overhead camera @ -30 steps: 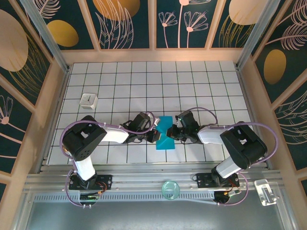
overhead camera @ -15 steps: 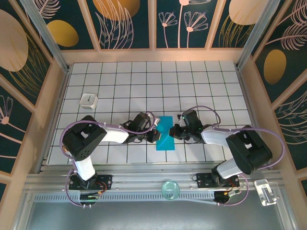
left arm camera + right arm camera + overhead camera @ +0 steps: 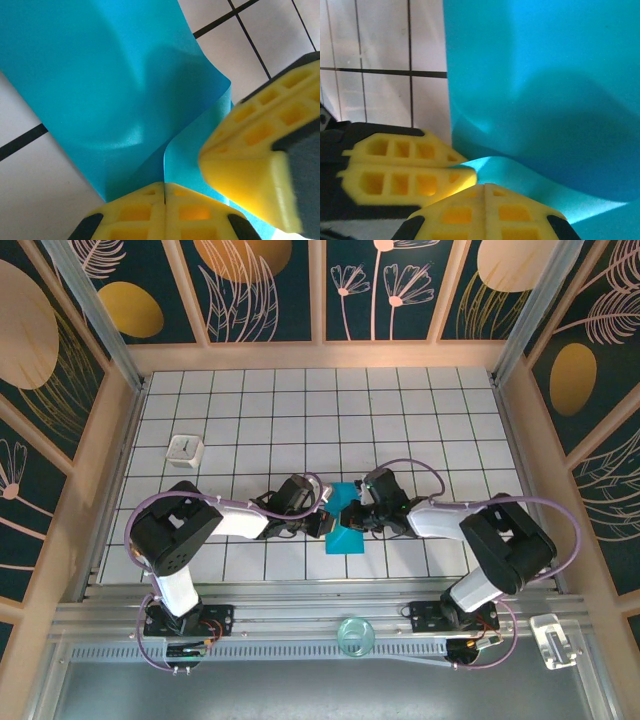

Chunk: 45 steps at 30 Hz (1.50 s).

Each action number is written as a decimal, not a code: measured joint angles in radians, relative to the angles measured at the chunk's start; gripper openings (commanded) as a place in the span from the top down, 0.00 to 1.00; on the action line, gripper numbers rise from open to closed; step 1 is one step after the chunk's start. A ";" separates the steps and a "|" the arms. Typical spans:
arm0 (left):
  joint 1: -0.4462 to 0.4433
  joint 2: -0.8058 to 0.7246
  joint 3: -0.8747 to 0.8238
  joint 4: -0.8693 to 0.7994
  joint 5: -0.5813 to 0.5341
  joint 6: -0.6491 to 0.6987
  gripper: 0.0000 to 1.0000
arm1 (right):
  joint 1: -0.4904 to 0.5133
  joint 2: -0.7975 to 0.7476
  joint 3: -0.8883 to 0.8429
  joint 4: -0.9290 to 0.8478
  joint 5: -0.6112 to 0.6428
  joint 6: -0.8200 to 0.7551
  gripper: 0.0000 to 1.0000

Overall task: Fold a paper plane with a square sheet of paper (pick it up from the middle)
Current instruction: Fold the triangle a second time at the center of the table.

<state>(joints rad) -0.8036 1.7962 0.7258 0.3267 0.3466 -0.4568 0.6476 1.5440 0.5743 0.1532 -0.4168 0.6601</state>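
The square sheet of paper (image 3: 347,536) is teal-blue and lies on the white grid table between the two arms, partly lifted and curled. My left gripper (image 3: 323,523) comes in from the left; in the left wrist view it (image 3: 165,186) is shut, with a raised edge of the sheet (image 3: 115,90) running into the seam of its yellow fingers. My right gripper (image 3: 352,515) comes in from the right. It (image 3: 486,187) is shut but empty, over a curled fold of the sheet (image 3: 545,75). The two grippers nearly touch. No paper plane shape shows.
A small white cube (image 3: 185,449) sits at the far left of the table. A clear ring (image 3: 353,636) rests on the metal rail at the near edge, and a clear plastic piece (image 3: 553,639) lies at the near right. Wooden walls enclose the table.
My right gripper pulled back to the right half a second ago, then moved left again onto the sheet, next to the left gripper. The left arm has stayed put.
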 measured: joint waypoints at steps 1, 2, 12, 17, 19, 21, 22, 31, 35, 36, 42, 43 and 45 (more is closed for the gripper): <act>0.000 0.000 0.000 0.000 0.000 0.000 1.00 | -0.003 0.008 0.000 0.000 0.000 -0.001 1.00; 0.000 0.000 0.000 0.000 0.000 0.000 1.00 | -0.007 0.016 0.000 0.000 0.000 -0.003 1.00; 0.000 0.000 0.000 0.000 -0.002 0.000 1.00 | -0.035 0.026 -0.033 0.044 -0.011 -0.027 1.00; 0.000 0.000 0.000 0.000 -0.004 0.000 1.00 | -0.037 0.026 -0.041 0.060 -0.016 -0.027 1.00; 0.000 -0.001 0.001 -0.002 -0.005 0.000 1.00 | -0.038 0.026 -0.042 0.061 -0.019 -0.027 1.00; -0.001 -0.002 0.006 -0.011 -0.007 0.000 0.96 | -0.038 0.026 -0.047 0.071 -0.019 -0.027 1.00; -0.002 -0.002 0.008 -0.016 -0.008 0.000 0.94 | -0.038 0.026 -0.048 0.074 -0.019 -0.027 1.00; -0.010 -0.038 0.035 -0.100 -0.069 -0.016 0.67 | -0.039 0.026 -0.065 0.107 -0.023 -0.026 1.00; 0.003 -0.120 0.014 -0.168 -0.143 -0.045 0.57 | -0.039 0.026 -0.066 0.111 -0.023 -0.026 1.00; 0.006 -0.144 0.006 -0.177 -0.149 -0.052 0.57 | -0.039 0.026 -0.066 0.111 -0.023 -0.026 1.00; -0.010 -0.261 -0.048 -0.156 -0.114 -0.140 0.69 | -0.039 0.026 -0.066 0.111 -0.023 -0.026 1.00; -0.022 -0.264 -0.053 -0.146 -0.097 -0.153 0.72 | -0.039 0.026 -0.066 0.111 -0.023 -0.026 1.00; -0.043 -0.258 -0.054 -0.137 -0.069 -0.174 0.78 | -0.040 0.026 -0.066 0.111 -0.023 -0.026 1.00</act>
<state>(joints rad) -0.8463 1.5383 0.6720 0.1894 0.2779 -0.6304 0.6079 1.5700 0.5079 0.2646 -0.4400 0.6338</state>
